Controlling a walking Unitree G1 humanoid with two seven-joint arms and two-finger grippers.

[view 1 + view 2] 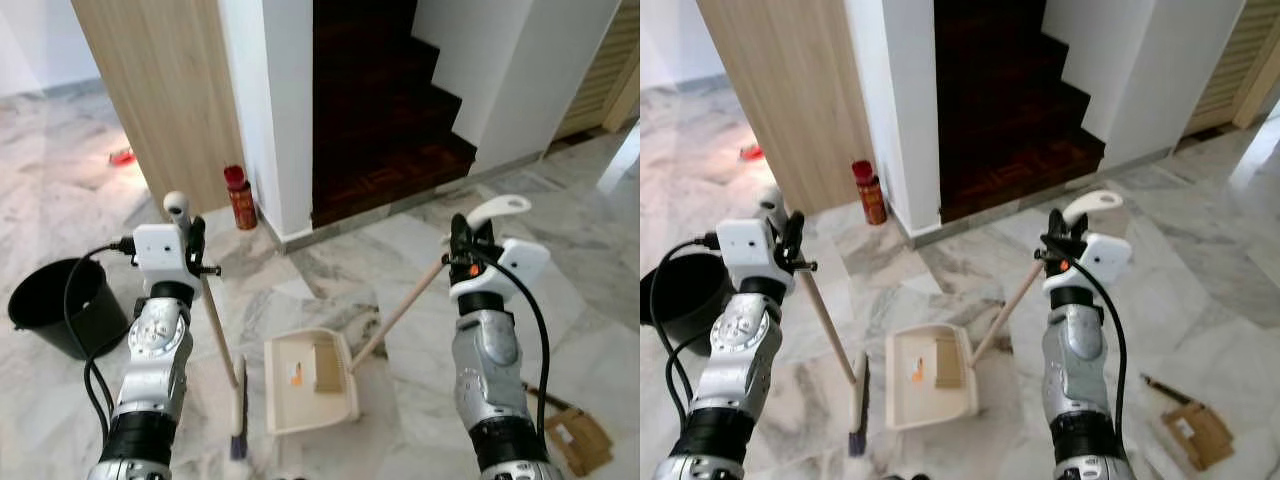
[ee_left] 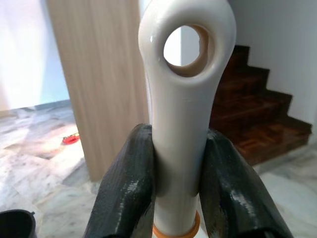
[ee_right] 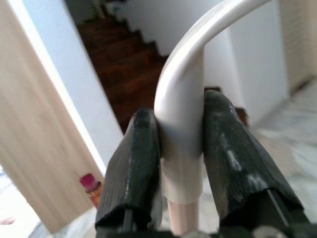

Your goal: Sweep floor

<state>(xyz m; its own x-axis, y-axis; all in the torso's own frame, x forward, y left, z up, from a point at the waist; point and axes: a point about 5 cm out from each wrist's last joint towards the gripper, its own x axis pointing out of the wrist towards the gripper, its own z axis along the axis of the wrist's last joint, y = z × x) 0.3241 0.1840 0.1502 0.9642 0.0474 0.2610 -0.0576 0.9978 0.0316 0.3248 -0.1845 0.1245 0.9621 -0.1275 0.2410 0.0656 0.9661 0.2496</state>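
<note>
- Broom (image 1: 222,345): held near its white handle top by the left gripper (image 2: 173,183), jaws clamped on either side of the looped white grip. Stick ran down and slightly toward the robot's right; brush head rested on the marble floor (image 1: 420,250), just left of the dustpan.
- Dustpan (image 1: 308,380): cream tray lay flat on the floor between the two arms, what looked like its open mouth on the left, facing the brush head. Its long handle rose up and to the right into the right gripper (image 3: 181,163), jaws clamped on the curved white grip.
- Key relation: brush head lay just beside the tray's left edge, long axis of the bristles roughly parallel to that edge. Left arm was the nearer one for any stroke.
- Judgement: any sweep would need to carry litter toward the tray's mouth while the right arm held it steady.
- Cardboard scraps (image 1: 575,435) lay on the floor right of the right arm, well apart from the tray.
- Further out: black bucket (image 1: 55,305) at far left, red can (image 1: 240,197) by the wooden panel, dark stairs (image 1: 385,130) ahead.
</note>
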